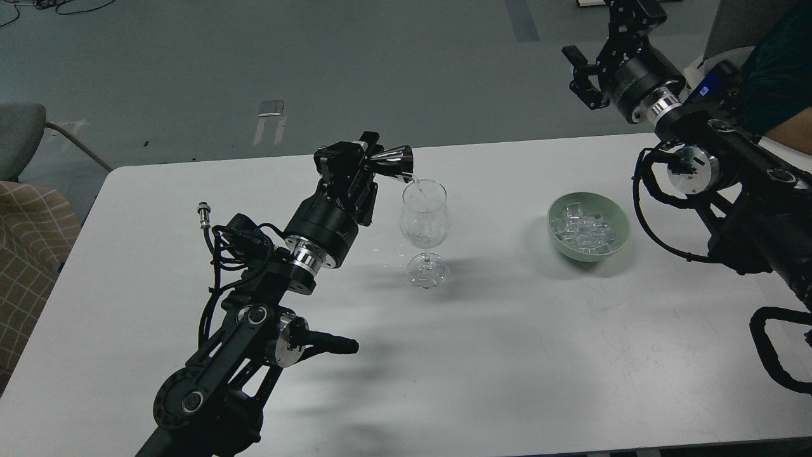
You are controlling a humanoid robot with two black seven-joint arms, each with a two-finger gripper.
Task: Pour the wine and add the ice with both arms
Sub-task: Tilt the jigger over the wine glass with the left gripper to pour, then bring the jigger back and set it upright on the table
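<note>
A clear stemmed glass (pixel 425 219) stands upright near the middle of the white table (pixel 482 355). My left gripper (pixel 366 158) is shut on a shiny metal jigger (pixel 394 162), tipped on its side with its mouth over the glass rim. A thin clear stream falls from it into the glass. A green bowl (pixel 612 244) right of the glass holds several clear ice cubes (pixel 582 227). My right gripper (pixel 580 76) is open and empty, raised well above and behind the bowl.
A person's arm in a dark sleeve (pixel 777 76) is at the right edge behind my right arm. A chair with a checked cloth (pixel 28 228) stands left of the table. The table's far edge runs behind the glass.
</note>
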